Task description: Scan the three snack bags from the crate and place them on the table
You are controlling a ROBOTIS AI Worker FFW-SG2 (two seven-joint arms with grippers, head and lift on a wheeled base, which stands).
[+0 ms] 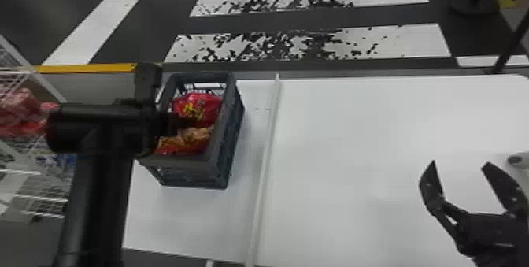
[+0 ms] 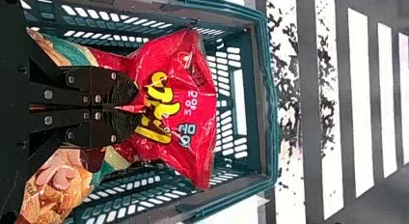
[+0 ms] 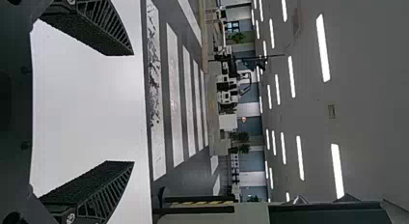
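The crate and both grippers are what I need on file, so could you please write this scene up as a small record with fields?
crate: grey-green, on the left part of the white table
crate contents: red snack bag; brown-orange bag
left gripper: inside the crate, shut on the red bag
right gripper: open, empty, over the table's right side

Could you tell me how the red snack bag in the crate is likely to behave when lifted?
The red snack bag will probably flex rather than hold stiff, as its film creases toward the left pincer. Its glossy surface may be slippery.
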